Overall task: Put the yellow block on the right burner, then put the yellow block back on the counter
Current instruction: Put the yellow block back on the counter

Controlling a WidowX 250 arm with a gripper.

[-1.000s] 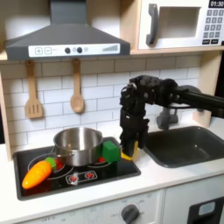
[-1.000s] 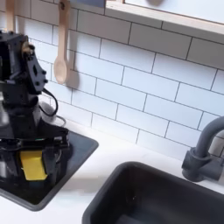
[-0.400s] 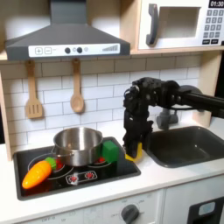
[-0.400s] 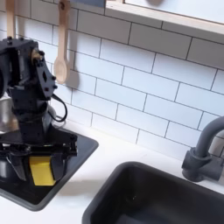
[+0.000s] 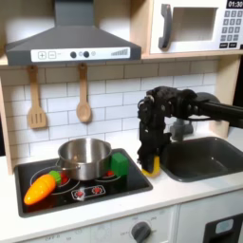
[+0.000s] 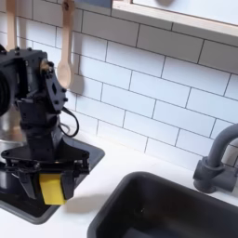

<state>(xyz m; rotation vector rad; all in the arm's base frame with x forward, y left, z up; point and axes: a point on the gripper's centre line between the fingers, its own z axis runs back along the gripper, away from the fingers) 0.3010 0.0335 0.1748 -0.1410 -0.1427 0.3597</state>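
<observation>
The gripper [image 6: 53,187] is clamped on the yellow block [image 6: 52,188], one finger on each side of it, and holds it low at the hob's [image 6: 20,206] near corner in the second exterior view. In the first exterior view the yellow block [image 5: 150,167] hangs under the arm, between the hob's [image 5: 90,193] right edge and the sink [image 5: 203,158], apparently just above the strip of desk [image 5: 157,186] there; whether it touches yet I cannot tell.

By the look of it, the step in hand is the return to the desk. To do it well, the block should go straight down onto the pale strip, clear of the hob's raised edge on one side and the sink's rim on the other, since the strip is narrow. Let the base sit flat before the fingers part, then lift vertically so neither finger drags it. The steel pot [image 5: 85,155] and green block [image 5: 121,163] on the hob are well apart from it.
</observation>
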